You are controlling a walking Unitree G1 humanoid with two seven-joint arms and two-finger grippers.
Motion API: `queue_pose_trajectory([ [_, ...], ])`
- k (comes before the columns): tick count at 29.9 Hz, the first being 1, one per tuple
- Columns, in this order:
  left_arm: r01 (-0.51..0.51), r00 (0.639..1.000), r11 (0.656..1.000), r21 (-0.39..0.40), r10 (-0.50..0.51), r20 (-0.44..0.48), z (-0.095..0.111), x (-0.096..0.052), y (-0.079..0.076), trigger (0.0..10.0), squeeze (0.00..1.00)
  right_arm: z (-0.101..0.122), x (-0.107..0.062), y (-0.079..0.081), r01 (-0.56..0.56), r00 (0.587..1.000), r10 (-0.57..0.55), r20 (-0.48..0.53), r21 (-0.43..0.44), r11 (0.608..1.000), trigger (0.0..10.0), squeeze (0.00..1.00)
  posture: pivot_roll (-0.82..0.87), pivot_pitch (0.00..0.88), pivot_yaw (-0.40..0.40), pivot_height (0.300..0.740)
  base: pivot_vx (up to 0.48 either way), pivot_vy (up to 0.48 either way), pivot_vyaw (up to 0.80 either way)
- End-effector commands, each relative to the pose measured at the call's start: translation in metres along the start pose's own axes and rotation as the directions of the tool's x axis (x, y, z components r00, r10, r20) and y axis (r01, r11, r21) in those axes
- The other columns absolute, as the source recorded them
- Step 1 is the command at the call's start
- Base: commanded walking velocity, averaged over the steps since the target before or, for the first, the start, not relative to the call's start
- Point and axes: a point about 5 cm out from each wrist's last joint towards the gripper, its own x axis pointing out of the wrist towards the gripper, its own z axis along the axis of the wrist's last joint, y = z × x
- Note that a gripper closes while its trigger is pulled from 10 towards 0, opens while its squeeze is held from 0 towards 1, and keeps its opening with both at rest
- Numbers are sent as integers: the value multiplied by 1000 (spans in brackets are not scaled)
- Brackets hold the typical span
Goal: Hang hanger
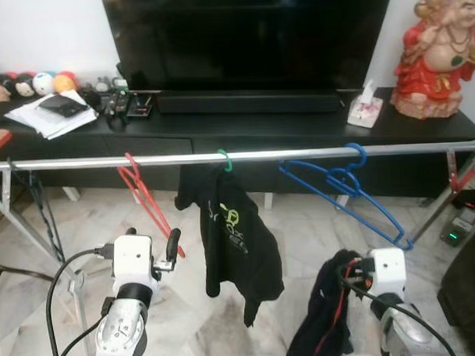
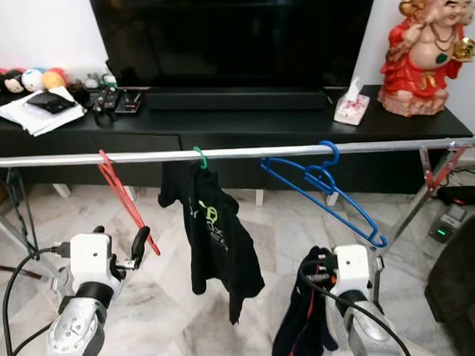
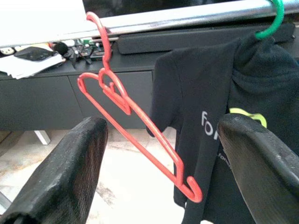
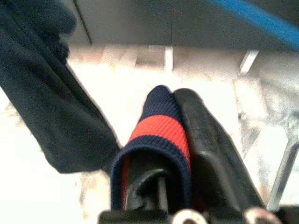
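Observation:
A silver clothes rail crosses in front of me. On it hang a red hanger, a black T-shirt on a green hanger, and a blue hanger. My left gripper is open in front of the red hanger, its fingertips short of the hanger without touching it. My right gripper is shut on a dark navy garment with a red stripe, which dangles beside the arm.
Behind the rail stands a black TV console with a large TV, a tissue pack, a red statue, papers and small balls. A power strip lies on the marble floor at right.

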Motion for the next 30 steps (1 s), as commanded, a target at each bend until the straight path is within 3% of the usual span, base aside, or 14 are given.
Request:
queue_pose_trajectory([
  [1, -7, 1000, 1000, -5, 8, 11, 2, 6, -1, 10000, 0, -4, 2, -5, 18, 1000, -18, -25, 3, 1000, 10000, 0, -21, 0, -25, 740, 0, 0, 0],
  [13, -35, 999, 999, -24, 35, 33, 4, 13, -7, 10000, 0, -56, -2, 9, 12, 949, -13, -314, -6, 1000, 10000, 0, -17, 0, -58, 740, 0, 0, 0],
  [16, -37, 999, 999, -25, 38, 38, 5, 13, -7, 10000, 0, -62, -4, 13, 2, 940, -5, -341, -8, 1000, 10000, 0, -13, 0, -58, 740, 0, 0, 0],
  [22, -50, 998, 999, -14, 50, 42, 5, 9, -3, 10000, 0, -74, -8, 26, -30, 919, 30, -392, 6, 1000, 10000, 0, 9, 0, -62, 740, 249, 0, 725],
  [30, -78, 995, 997, 4, 77, 55, 6, 5, 2, 10000, 0, -83, -15, 22, -26, 897, 13, -443, -23, 999, 10000, 0, 64, 0, -97, 740, 258, 0, 0],
])
